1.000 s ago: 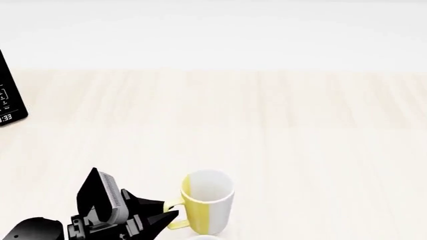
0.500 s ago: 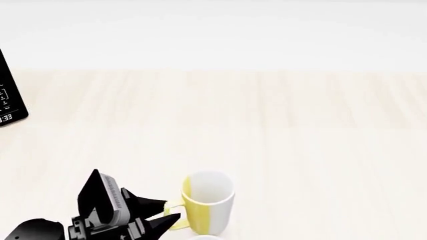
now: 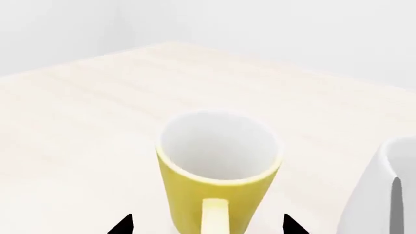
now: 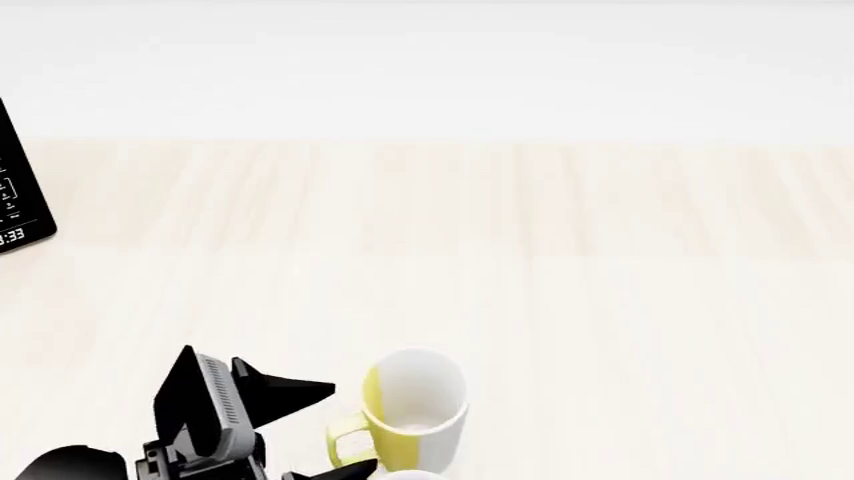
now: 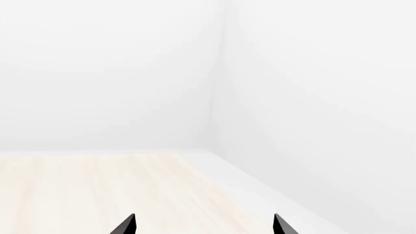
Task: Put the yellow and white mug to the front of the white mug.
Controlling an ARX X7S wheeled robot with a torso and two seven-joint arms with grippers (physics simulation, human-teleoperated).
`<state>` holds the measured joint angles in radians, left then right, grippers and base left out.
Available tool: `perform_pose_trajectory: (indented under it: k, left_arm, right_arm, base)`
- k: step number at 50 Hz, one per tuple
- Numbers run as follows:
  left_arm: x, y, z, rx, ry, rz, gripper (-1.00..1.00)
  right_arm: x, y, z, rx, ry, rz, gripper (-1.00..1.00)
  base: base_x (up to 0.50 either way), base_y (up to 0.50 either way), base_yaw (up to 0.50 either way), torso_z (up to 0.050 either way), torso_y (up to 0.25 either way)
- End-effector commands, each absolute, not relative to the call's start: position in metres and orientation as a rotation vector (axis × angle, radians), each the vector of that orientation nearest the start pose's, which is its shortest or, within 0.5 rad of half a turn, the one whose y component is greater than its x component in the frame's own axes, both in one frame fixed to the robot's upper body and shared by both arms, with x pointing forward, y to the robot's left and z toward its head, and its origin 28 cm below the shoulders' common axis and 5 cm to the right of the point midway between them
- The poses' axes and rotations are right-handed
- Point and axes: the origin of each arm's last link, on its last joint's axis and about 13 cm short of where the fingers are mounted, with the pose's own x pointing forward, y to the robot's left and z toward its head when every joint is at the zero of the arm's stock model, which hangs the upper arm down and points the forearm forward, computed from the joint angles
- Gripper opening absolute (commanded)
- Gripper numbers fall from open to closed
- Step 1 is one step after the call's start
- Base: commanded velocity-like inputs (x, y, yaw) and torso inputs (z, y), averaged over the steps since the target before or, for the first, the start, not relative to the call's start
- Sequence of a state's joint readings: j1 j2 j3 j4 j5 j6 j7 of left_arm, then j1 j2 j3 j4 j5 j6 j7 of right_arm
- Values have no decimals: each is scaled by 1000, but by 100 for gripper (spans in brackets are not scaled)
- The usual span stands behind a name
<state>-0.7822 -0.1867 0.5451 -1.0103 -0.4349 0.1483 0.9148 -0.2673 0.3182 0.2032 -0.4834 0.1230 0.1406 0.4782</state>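
Observation:
The yellow and white mug stands upright on the pale wooden table near its front edge, with its yellow handle pointing left. In the left wrist view the mug shows its yellow side and handle. My left gripper is open, with one finger on each side of the handle and a gap to each; its fingertips show spread wide. The white mug shows as a rim sliver just in front, and at the left wrist view's edge. My right gripper is open and empty.
A black appliance with a digit display stands at the table's far left. The table stretches back to a white wall. The right wrist view shows a table corner meeting white walls.
My left gripper's fingers have spread apart from around the yellow handle. The yellow and white mug has settled slightly nearer the front edge.

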Motion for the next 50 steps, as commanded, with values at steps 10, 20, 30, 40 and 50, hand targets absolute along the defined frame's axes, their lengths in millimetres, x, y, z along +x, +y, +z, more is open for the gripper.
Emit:
perform_pose_trajectory:
  k: [10,20,30,40,50]
  left_arm:
    - [349,237,45,-152,85,-1103,100]
    - [339,245,73,-424,-68,-1213,100]
    - [329,248,86,-464,-146,-1254,100]
    - [309,251,113,-373,-330,-1084,100]
    - [256,258,129,-362,-570,-760,100]
  right_arm:
    - [154,-187,78,-213,-166,-546,100]
    - [154,-186,78,-214,-164,-545,100]
    - [153,-187,78,-213,-165,-546,100]
    - [152,-186,80,-212,-172,-546,100]
    - [153,-179,85,-213,-217,-537,100]
  base:
    - [0,0,0,0,0]
    - [0,0,0,0,0]
    - [0,0,0,0,0]
    - [0,0,0,0,0]
    - [0,0,0,0,0]
